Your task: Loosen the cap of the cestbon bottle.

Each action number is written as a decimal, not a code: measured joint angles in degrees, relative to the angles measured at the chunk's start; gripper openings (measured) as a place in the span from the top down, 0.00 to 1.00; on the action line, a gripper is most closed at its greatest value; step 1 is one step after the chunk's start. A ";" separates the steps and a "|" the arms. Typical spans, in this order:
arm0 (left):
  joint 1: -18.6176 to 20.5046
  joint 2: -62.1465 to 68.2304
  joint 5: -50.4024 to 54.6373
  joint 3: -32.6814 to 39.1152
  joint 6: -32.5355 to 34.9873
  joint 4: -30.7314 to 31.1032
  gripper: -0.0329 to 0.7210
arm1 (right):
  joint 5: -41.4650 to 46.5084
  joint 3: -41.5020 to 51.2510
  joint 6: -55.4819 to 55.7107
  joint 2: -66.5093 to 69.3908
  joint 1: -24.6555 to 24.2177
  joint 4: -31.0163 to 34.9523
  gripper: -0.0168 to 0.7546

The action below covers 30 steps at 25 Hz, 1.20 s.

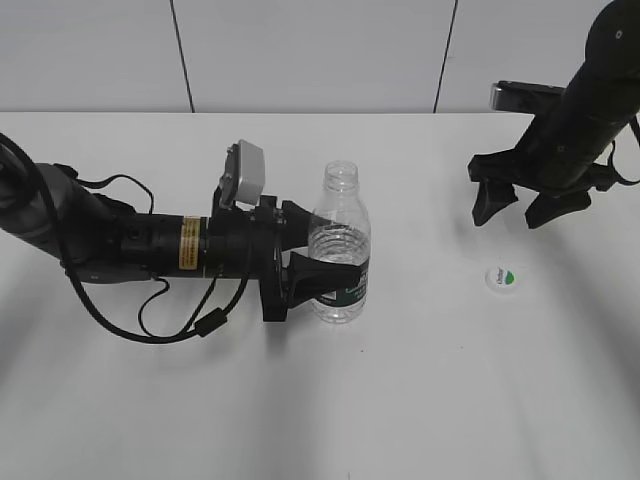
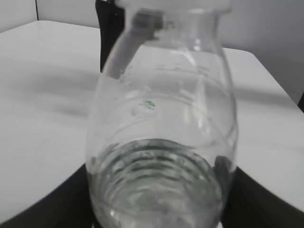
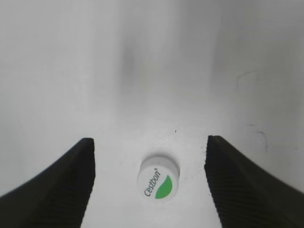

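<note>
I see my left arm lying low and nearly level across the white tabletop [image 1: 420, 400], reaching in from the left edge with its wrist camera housing tilted up on top. Its left pincer [image 1: 322, 250] is letting go of the cestbon bottle [image 1: 339, 245] around the lower body, one finger on the far side and one on the near side by the dark green label. The bottle stands upright near the middle of the tabletop, its threaded neck bare and open. Through the left wrist view the clear ribbed body [image 2: 161, 142] fills the frame.

My right arm comes down steeply from the far right corner. Its right pincer [image 1: 530, 205] hangs spread wide above the tabletop, holding nothing. The cap [image 1: 502, 279] lies flat on the tabletop to the right of the bottle, well apart from it, green patch up. In the right wrist view the cap [image 3: 158, 184] sits between the two parted fingers, touching neither.
</note>
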 joint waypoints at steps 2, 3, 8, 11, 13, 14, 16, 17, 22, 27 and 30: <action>0.00 0.00 0.04 0.00 -0.07 -0.05 0.37 | 0.01 0.00 0.00 0.00 0.00 -0.18 0.26; 0.00 0.00 0.04 0.00 -0.42 -0.12 0.35 | 0.02 0.00 0.00 0.00 0.00 -0.25 0.26; 0.00 0.00 0.04 0.00 -1.78 -0.45 0.22 | 0.07 0.00 0.00 0.00 0.00 -1.32 0.26; 0.00 0.00 0.04 0.00 -3.23 -0.49 0.19 | 0.07 0.00 0.00 0.00 0.00 -1.49 0.26; 0.00 -0.19 0.10 0.00 -3.95 -0.51 0.19 | 0.07 -0.06 0.00 0.00 0.00 -1.57 0.26; 0.00 -0.56 0.19 0.07 -4.34 -0.45 0.19 | 0.07 -0.06 0.00 0.00 0.00 -1.56 0.26; 0.00 -1.71 0.24 0.06 -5.15 0.00 0.19 | 0.07 -0.06 0.00 0.00 0.00 -1.58 0.26; 0.00 -2.42 0.32 0.06 -5.40 0.49 0.19 | 0.07 -0.06 0.00 0.00 0.00 -1.63 0.26; 0.00 -6.29 0.32 0.06 -7.72 3.53 0.18 | 0.07 -0.11 0.00 0.00 0.00 -1.63 0.26; 0.00 -11.03 0.32 0.06 -9.55 3.63 0.18 | 3.22 -1.10 0.00 0.00 0.00 -1.64 0.26; 0.00 -14.29 0.32 0.06 -12.27 3.63 0.18 | 7.32 -3.64 0.00 0.00 0.00 -1.69 0.26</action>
